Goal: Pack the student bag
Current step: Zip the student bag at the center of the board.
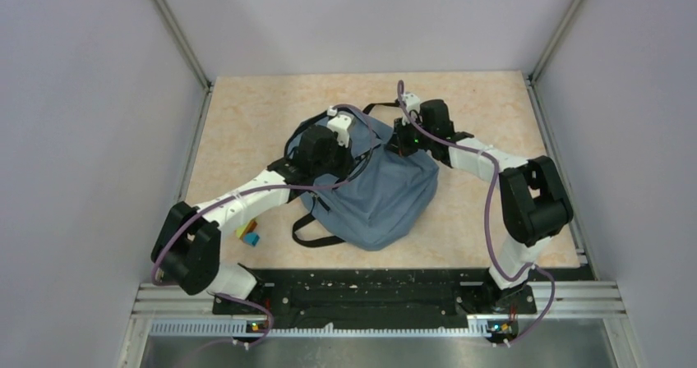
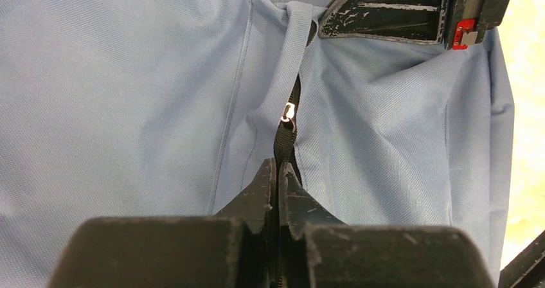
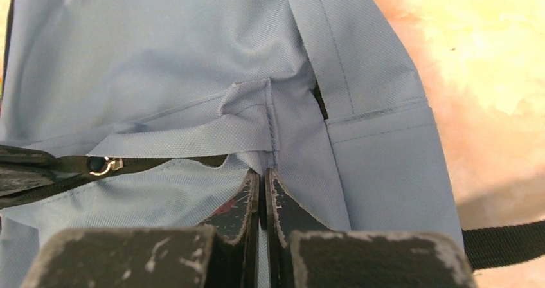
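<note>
Beige surface carries the bag; only wrist views reveal my left end effector clamping the zipper pull, right end effector pinching bag fabric.

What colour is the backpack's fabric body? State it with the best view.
Slate blue; the soft fabric backpack shows best in the left wrist view.

Top end of slate-blue fabric backpack hidden under left arm and right arm from above, cut off by both wrist views' edges. Black zipper pull strap: end hidden between closed left gripper tips. Fabric is caught in closed right gripper. Small yellow, orange, cyan pieces half under left arm, too small to identify.
</note>
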Robot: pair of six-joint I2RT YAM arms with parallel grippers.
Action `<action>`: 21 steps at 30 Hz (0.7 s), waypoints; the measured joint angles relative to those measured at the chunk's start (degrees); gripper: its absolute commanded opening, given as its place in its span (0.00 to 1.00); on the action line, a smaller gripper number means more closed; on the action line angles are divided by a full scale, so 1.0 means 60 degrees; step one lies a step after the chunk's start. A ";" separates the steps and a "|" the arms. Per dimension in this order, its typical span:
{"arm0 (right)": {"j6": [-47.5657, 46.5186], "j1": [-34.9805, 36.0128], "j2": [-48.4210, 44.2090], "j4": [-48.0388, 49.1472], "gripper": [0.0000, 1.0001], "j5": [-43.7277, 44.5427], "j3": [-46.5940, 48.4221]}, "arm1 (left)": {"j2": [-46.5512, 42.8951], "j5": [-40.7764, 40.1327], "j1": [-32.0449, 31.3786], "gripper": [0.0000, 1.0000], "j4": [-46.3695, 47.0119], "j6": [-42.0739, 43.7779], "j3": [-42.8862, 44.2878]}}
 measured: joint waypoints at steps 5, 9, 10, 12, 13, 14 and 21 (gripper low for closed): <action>0.0124 0.0040 -0.0015 0.0058 0.00 -0.0178 0.0000 | -0.0331 0.0011 0.0040 0.00 -0.0040 -0.0262 -0.0222; 0.0098 0.0029 -0.0015 0.0109 0.17 -0.0404 0.0000 | -0.0382 0.0124 0.0080 0.00 -0.0044 -0.0433 -0.0284; 0.0080 0.0018 -0.0018 0.0131 0.29 -0.0499 -0.0004 | -0.0397 0.0157 0.0095 0.00 -0.0047 -0.0463 -0.0313; -0.0025 -0.0036 -0.0091 0.0178 0.49 -0.0652 -0.0033 | -0.0430 0.0262 0.0131 0.00 -0.0138 -0.0506 -0.0346; -0.0029 -0.0087 -0.0142 0.0251 0.54 -0.0678 -0.0080 | -0.0433 0.0321 0.0149 0.00 -0.0197 -0.0535 -0.0342; -0.0142 -0.0182 -0.0244 0.0426 0.57 -0.0750 -0.0171 | -0.0433 0.0375 0.0168 0.00 -0.0237 -0.0572 -0.0342; -0.0277 -0.0437 -0.0488 0.0805 0.59 -0.1169 -0.0270 | -0.0426 0.0703 0.0208 0.00 -0.0437 -0.0721 -0.0342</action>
